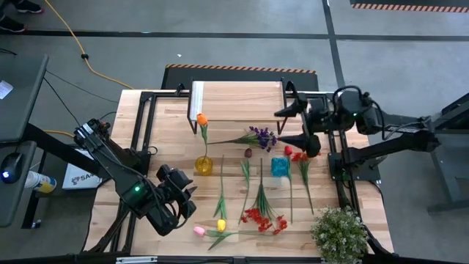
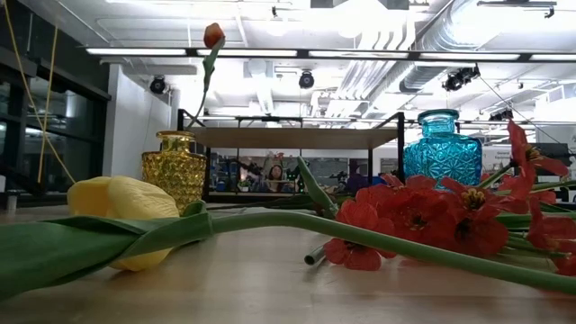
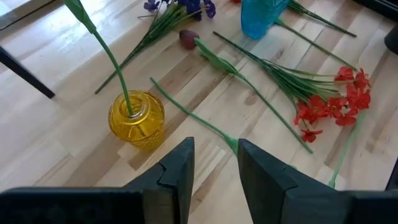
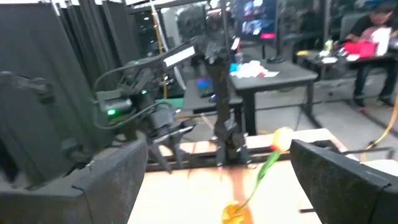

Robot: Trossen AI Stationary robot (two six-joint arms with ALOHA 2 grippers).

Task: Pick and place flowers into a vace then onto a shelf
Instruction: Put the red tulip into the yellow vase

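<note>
My left gripper [image 3: 214,165] is open and empty; a green flower stem [image 3: 193,115] lies slanting just ahead of it.

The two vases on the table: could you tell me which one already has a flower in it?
The yellow vase: an orange tulip stands in its neck. The blue vase, to its right in the high view, holds none.

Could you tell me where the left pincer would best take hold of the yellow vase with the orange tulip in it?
Probably the narrow neck of the yellow vase, approached level from the left pincer side. The body is round and faceted, likely too wide, while the neck is slimmer. The orange tulip stem rises upright from the mouth, so coming straight down would hit it.
</note>
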